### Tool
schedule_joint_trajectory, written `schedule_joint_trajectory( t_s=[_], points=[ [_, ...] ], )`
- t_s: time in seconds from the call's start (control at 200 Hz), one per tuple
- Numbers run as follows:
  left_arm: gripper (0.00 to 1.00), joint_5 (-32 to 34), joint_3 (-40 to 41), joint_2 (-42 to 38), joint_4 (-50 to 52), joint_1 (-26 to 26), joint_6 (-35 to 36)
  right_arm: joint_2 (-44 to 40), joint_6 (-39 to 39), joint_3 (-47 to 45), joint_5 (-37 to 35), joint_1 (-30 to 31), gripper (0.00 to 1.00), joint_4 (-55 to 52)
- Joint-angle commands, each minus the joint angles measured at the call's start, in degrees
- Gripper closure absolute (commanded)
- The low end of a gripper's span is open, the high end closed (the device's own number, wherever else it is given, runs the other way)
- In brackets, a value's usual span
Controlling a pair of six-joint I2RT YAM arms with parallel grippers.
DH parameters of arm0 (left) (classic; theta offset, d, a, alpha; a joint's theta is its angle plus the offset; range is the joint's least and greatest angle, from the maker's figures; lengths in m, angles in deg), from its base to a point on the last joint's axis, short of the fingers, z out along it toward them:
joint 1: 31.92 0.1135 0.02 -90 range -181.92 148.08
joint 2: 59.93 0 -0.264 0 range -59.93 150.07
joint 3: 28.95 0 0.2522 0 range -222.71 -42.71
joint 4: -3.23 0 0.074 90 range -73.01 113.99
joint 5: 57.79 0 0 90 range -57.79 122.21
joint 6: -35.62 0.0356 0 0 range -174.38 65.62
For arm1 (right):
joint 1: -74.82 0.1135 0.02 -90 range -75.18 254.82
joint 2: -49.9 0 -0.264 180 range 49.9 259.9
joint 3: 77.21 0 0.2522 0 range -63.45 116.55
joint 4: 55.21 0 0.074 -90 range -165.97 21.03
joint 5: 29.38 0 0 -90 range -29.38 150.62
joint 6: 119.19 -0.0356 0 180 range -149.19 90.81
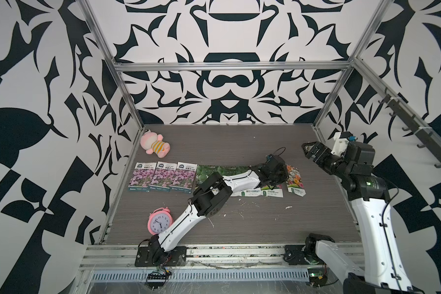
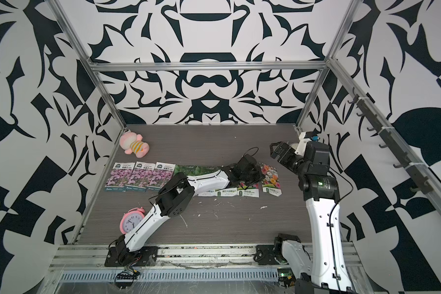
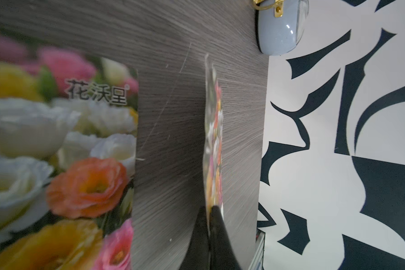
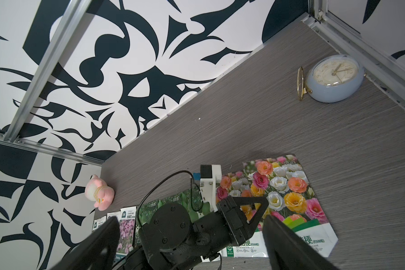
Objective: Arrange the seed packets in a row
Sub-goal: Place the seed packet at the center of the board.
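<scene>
The seed packets point(image 1: 161, 177) lie in a row across the middle of the counter point(image 1: 265, 224), running from 9 to 3 o'clock in both top views. Three purple-flower packets point(image 2: 139, 177) sit side by side at the 9 o'clock end. The green gourd packets point(image 1: 209, 170) come next, largely covered by the left arm point(image 1: 237, 179).

At the 3 o'clock end the left tool point(image 3: 211, 209) is clamped on the edge of one bloom packet point(image 1: 294, 182), which shows edge-on in the left wrist view. Whether that packet touches the counter I cannot tell. A second bloom packet point(image 3: 56, 152) lies flat just beside it, toward 9 o'clock.

The right tool point(image 1: 306, 150) hangs at about 2 o'clock, its fingers wide apart with nothing between them. A pink plush toy point(image 1: 154, 147) lies at 11 o'clock and a pink alarm clock point(image 1: 159, 222) at 8 o'clock. A pale blue clock point(image 4: 334, 78) stands near a corner of the counter.
</scene>
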Motion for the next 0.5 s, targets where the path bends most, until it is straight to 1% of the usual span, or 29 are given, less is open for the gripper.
schedule_joint_trajectory(
  t_s=[0.0, 0.145, 0.205, 0.315, 0.415, 0.495],
  points=[
    [0.99, -0.18, -2.77, 2.56, 6.10, -0.09, 1.72, 0.44, 0.98, -0.35, 0.12, 0.03, 0.01, 1.08],
    [0.96, -1.23, -4.36, 3.76, 6.97, -0.07, 1.14, 0.84, 0.85, -0.35, 0.41, 0.10, 0.01, 1.26],
    [0.95, -0.98, -4.43, 3.84, 7.52, 0.00, 1.13, 0.93, 0.76, -0.35, 0.41, 0.03, 0.01, 1.33],
    [0.91, -0.06, -4.41, 3.69, 8.13, 0.00, 1.11, 1.02, 0.63, -0.17, 0.66, 0.08, 0.01, 1.27],
    [0.85, 0.83, -4.18, 3.09, 8.84, -0.04, 1.15, 0.69, 0.39, -0.08, 0.84, 0.11, 0.01, 1.33],
    [0.77, 1.44, -4.35, 2.73, 9.36, 0.02, 1.73, 0.58, 0.37, -0.05, 1.02, 0.10, 0.01, 1.34]
  ],
)
